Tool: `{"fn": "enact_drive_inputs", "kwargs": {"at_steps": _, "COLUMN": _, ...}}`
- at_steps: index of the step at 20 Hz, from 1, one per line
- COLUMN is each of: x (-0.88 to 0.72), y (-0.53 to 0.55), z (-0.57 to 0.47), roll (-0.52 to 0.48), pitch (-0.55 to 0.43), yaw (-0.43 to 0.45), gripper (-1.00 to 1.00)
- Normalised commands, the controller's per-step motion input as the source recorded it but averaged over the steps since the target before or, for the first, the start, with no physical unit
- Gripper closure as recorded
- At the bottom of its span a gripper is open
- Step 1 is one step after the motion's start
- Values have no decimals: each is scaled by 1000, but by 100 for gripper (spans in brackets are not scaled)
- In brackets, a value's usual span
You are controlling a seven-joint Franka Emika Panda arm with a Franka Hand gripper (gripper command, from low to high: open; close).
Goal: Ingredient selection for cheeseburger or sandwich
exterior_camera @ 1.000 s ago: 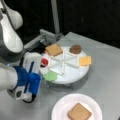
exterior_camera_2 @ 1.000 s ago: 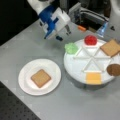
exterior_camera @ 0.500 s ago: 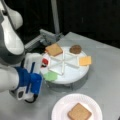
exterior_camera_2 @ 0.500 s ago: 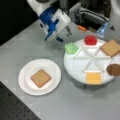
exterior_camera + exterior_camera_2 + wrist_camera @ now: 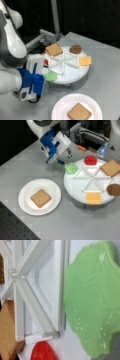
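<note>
One toast square [image 5: 40, 198] already lies on the paper plate [image 5: 26, 206] as base; the other toast [image 5: 110, 167], tomato [image 5: 90, 159], cheese [image 5: 93, 198] and patty [image 5: 114, 189] sit in the divided tray [image 5: 75, 185]. The tool [image 5: 65, 160] hovers close by the lettuce [image 5: 71, 168], which overhangs the tray's rim at ten o'clock in a front view. Its jaws stand fully open. Judging from the wrist view, the lettuce [image 5: 92, 297] is thin and slick, so a centred, level pinch across its overhanging edge should serve best.

Lettuce disc [image 5: 71, 168] on the divided tray's rim [image 5: 75, 195], toast square [image 5: 40, 198] on the paper plate [image 5: 25, 203] at a front view's left
</note>
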Motion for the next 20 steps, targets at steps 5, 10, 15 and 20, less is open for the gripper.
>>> {"fn": "enact_drive_inputs", "kwargs": {"at_steps": 5, "x": 120, "y": 20, "z": -129, "roll": 254, "pitch": -93, "yaw": 19, "gripper": -100}}
{"fn": "enact_drive_inputs", "kwargs": {"at_steps": 10, "x": 102, "y": 45, "z": -138, "roll": 242, "pitch": -122, "yaw": 11, "gripper": -100}}
{"fn": "enact_drive_inputs", "kwargs": {"at_steps": 15, "x": 48, "y": 12, "z": -118, "roll": 216, "pitch": -121, "yaw": -10, "gripper": -100}}
{"fn": "enact_drive_inputs", "kwargs": {"at_steps": 20, "x": 18, "y": -2, "z": -89, "roll": 192, "pitch": -125, "yaw": -48, "gripper": -100}}
